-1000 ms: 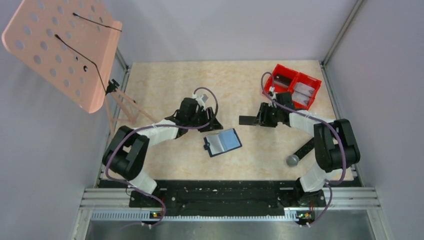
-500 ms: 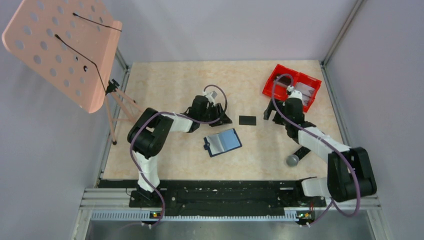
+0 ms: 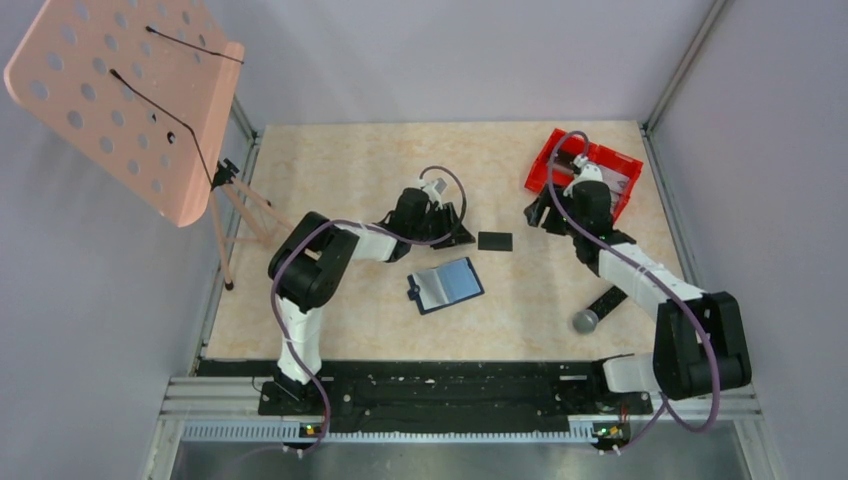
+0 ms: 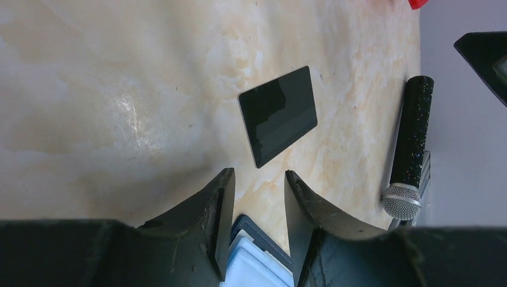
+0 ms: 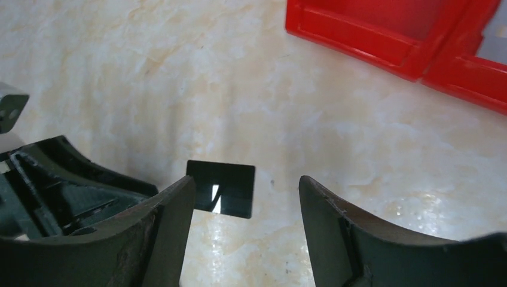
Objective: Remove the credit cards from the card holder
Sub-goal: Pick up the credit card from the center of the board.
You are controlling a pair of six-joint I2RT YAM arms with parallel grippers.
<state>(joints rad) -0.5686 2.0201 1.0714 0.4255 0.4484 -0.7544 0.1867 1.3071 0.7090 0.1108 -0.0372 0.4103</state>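
Nearest the arm bases, a microphone (image 3: 600,308) lies on the table (image 3: 340,170) at the right. Left of it, the card holder (image 3: 446,285) lies open and flat, blue-grey inner faces up; whether cards sit in its pockets cannot be told. Just beyond it, 1 black credit card (image 3: 495,241) lies flat on the table, apart from the holder. The left gripper (image 3: 462,238) sits low just left of that card, its 2 fingers (image 4: 218,200) parted a little with nothing between them. The right gripper (image 3: 537,215) hangs to the card's right, jaws spread wide and empty. Farthest back on the right stands a red bin (image 3: 590,170) with 2 compartments.
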